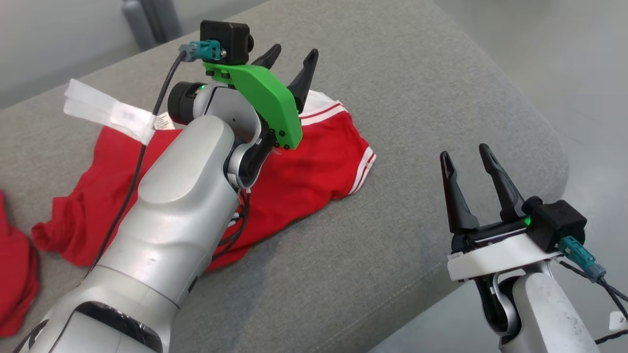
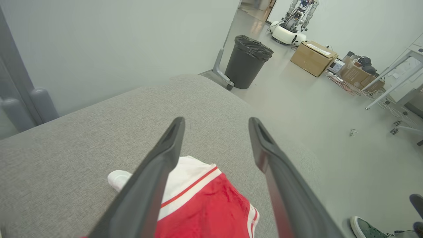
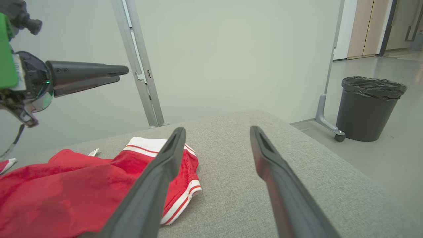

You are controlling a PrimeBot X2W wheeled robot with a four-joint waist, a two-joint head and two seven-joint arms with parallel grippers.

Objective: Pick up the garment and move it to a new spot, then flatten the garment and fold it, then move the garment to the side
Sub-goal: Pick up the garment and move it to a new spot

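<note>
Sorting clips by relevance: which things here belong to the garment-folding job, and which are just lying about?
Job:
- red garment
- grey cushion it lies on
- left gripper, open above the garment
- right gripper, open, off to the side

Lying about:
- another red cloth at the left edge
- black bin
- cardboard box
- a person's shoe

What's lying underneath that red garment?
The red garment lies on a grey upholstered surface. Whatever the cloth covers is hidden, and the left arm blocks its middle in the head view.
</note>
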